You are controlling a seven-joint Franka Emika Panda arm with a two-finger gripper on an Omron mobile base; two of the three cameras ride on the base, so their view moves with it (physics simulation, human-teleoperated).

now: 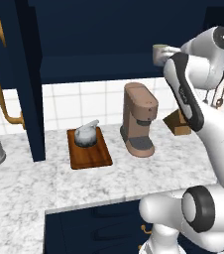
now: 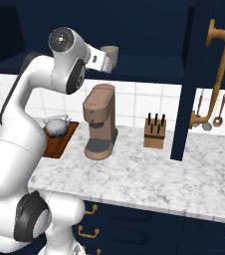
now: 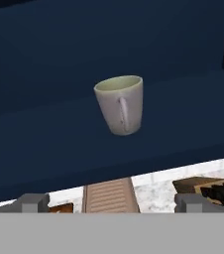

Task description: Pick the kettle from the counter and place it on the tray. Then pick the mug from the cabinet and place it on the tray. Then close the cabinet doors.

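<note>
Kettle (image 1: 86, 134) sits on tray (image 1: 89, 154). Pincer (image 3: 111, 201) wide, short of mug (image 3: 120, 104) in cabinet (image 1: 109, 30). Risk: off-centre approach knocks mug over.

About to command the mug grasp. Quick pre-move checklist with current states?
1. Kettle on the tray: ok.
2. Cabinet doors open, shelf reachable: ok; the left door and right door both stand open.
3. Mug upright on the shelf, ahead of the hand: ok; handle faces the camera.
4. Gripper open and empty: ok; the tips sit wide apart, nothing between them.
5. Fingers around the mug: not ok; the mug is still ahead of the tips.
6. Free room on the tray for the mug: cannot tell; bare wood shows in front of the kettle, fit unclear.
</note>
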